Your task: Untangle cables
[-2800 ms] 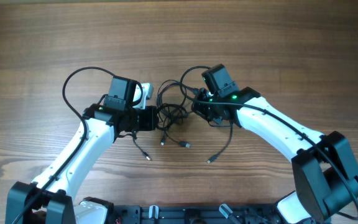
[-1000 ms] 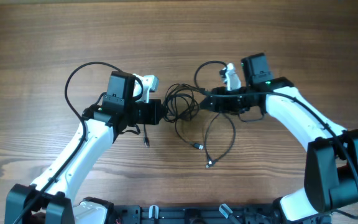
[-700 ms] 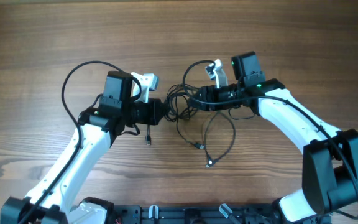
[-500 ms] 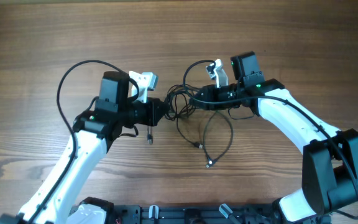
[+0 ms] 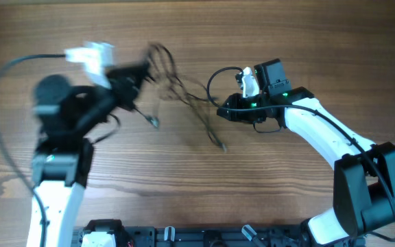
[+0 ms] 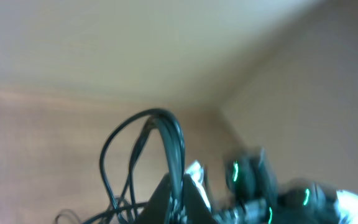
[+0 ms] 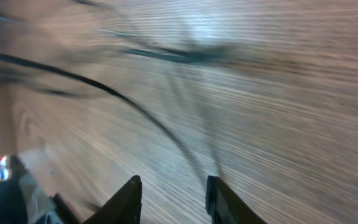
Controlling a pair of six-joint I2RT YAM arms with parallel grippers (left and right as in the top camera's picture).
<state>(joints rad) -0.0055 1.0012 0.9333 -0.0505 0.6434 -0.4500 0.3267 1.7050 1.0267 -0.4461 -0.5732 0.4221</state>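
Cables (image 6: 180, 146) hang pinched in your left gripper (image 5: 137, 71), strands trailing to just beside your right gripper (image 5: 221, 111), whose jaws stand narrowly apart. Your left arm has swung up and left, stretching the bundle out.

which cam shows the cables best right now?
Left wrist: the cables loop up out of the left gripper. Overhead shows them blurred, strung towards the right gripper. Right wrist catches only smeared strands over the table.
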